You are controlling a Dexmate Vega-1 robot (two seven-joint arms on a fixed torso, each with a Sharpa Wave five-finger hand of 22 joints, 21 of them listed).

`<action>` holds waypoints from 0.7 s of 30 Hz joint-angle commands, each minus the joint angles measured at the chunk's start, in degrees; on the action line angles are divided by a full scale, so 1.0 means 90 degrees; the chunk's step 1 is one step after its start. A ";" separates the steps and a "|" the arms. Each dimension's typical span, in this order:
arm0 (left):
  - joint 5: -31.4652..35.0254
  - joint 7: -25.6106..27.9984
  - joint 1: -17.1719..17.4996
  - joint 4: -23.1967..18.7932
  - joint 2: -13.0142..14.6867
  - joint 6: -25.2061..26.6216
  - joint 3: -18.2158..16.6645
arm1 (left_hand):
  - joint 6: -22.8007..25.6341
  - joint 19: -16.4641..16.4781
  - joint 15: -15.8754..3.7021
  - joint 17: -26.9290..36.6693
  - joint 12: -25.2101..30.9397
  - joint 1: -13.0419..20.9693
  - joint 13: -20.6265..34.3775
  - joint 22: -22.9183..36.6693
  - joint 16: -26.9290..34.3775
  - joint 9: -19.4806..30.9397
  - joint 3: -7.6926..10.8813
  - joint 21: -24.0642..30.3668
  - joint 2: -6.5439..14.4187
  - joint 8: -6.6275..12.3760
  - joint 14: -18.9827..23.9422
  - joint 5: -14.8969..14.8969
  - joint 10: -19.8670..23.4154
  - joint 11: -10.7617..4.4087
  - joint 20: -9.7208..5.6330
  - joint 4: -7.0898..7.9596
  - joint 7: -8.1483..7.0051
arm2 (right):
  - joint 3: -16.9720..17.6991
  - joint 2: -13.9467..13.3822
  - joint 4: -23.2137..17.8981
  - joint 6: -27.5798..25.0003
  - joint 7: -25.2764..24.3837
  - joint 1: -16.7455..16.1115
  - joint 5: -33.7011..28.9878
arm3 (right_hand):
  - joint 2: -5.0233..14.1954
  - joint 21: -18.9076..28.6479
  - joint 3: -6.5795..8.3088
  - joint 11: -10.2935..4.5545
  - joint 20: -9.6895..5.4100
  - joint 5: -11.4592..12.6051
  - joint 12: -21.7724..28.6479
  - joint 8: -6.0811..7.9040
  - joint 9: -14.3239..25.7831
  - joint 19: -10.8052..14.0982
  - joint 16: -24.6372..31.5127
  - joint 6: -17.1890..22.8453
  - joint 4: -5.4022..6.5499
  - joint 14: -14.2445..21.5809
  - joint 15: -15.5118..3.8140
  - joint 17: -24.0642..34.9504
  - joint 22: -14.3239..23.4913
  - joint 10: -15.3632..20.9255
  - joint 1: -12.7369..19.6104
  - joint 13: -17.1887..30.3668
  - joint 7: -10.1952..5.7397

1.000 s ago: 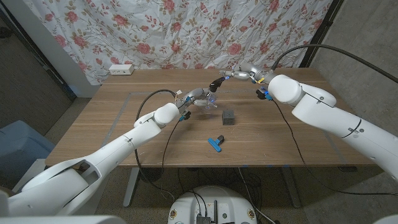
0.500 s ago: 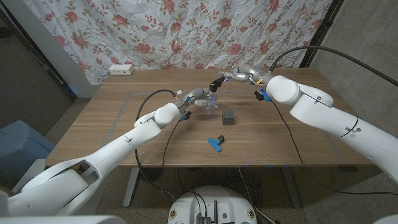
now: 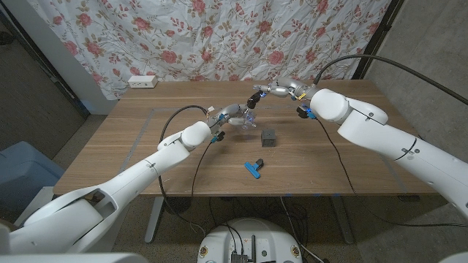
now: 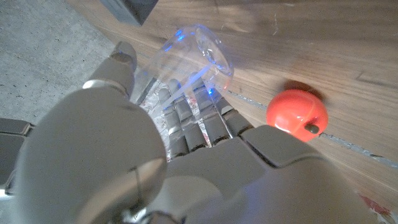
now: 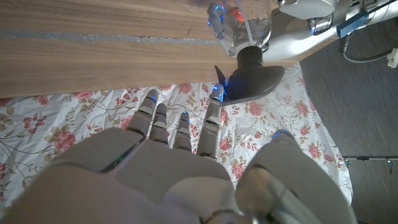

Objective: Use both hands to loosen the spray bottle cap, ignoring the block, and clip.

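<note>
The head camera looks down from high up over the whole worktop (image 3: pixel 146 139). Both wrist cameras sit very close, sharing the spray bottle (image 4: pixel 193 59).

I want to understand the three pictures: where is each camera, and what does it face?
Head: above, facing down at the table, both arms, block, clip.
Left wrist: behind the left robot hand, which grips the clear bottle.
Right wrist: behind the open right robot hand, facing the black cap.
Shared: the bottle.

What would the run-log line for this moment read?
left hand: holds clear plastic spray bottle | right hand: open, fingers beside black spray cap | dark grey block, blue clip: untouched
</note>
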 commanded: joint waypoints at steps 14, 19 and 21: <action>0.0010 -0.0131 -0.0116 0.0125 -0.0025 -0.0078 0.0035 | 0.0128 0.0074 -0.0625 0.0038 -0.0031 -0.0809 0.0030 0.0014 -0.0010 0.0014 0.0178 -0.0023 0.0954 0.0031 -0.0004 -0.0010 0.0225 -0.0148 -0.0145 0.0106 -0.0005 | -0.0424 0.0224 0.0126 -0.0319 0.0395 0.0459 -0.0279 | 0.0064 0.0038 0.0028 0.0190 -0.0012 0.0093 0.0006 -0.0204 0.0030 -0.0035 -0.0077 -0.0222 -0.0134 -0.0048 -0.0006 -0.0023 0.0035 -0.0072 -0.0015 0.0014 0.0323; -0.0007 -0.0138 -0.0116 0.0143 -0.0041 -0.0076 0.0037 | 0.0134 0.0078 -0.0629 0.0025 -0.0050 -0.0853 0.0034 0.0014 -0.0020 0.0013 0.0177 -0.0022 0.0947 0.0037 0.0013 -0.0014 0.0195 -0.0143 -0.0151 0.0125 -0.0016 | -0.0470 0.0254 0.0134 -0.0398 0.0408 0.0495 -0.0316 | 0.0068 0.0042 0.0056 0.0197 -0.0017 0.0095 0.0008 -0.0207 0.0032 -0.0027 -0.0082 -0.0219 -0.0194 -0.0046 -0.0008 -0.0030 0.0034 -0.0079 0.0055 0.0014 0.0303; -0.0003 -0.0140 -0.0120 0.0150 -0.0046 -0.0073 0.0044 | 0.0136 0.0079 -0.0628 0.0019 -0.0045 -0.0867 0.0036 0.0014 -0.0027 0.0012 0.0184 -0.0021 0.0952 0.0040 0.0018 -0.0014 0.0218 -0.0157 -0.0155 0.0130 -0.0019 | -0.0486 0.0257 0.0139 -0.0425 0.0430 0.0513 -0.0320 | 0.0077 0.0052 0.0131 0.0202 -0.0021 0.0094 0.0015 -0.0217 0.0037 -0.0006 -0.0093 -0.0225 -0.0354 -0.0040 -0.0010 -0.0048 0.0033 -0.0086 0.0243 0.0014 0.0299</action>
